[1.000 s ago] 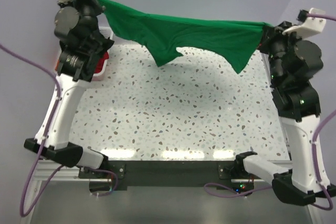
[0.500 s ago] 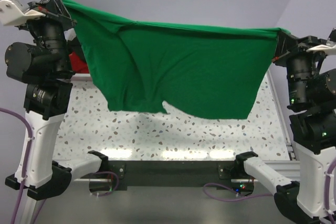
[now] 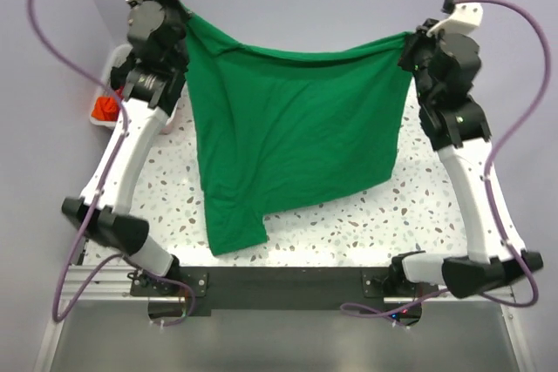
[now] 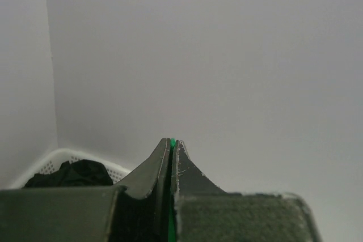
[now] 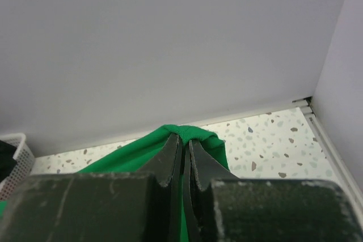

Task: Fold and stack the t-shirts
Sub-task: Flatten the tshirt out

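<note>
Green t-shirt [image 3: 296, 128], now lower, between left gripper [image 4: 171, 143] and right gripper [image 5: 183, 140]

The top camera looks down from above and behind the arm bases, far enough back to take in the whole table [image 3: 349, 224]. Each wrist camera sits close behind its own fingers. The one on the left gripper [image 4: 172, 143] faces the wall past the table's far left. The one on the right gripper [image 5: 182, 140] faces the table's far right corner. All three views share the shirt [image 3: 296, 128] and the bin [image 4: 57, 154].
</note>
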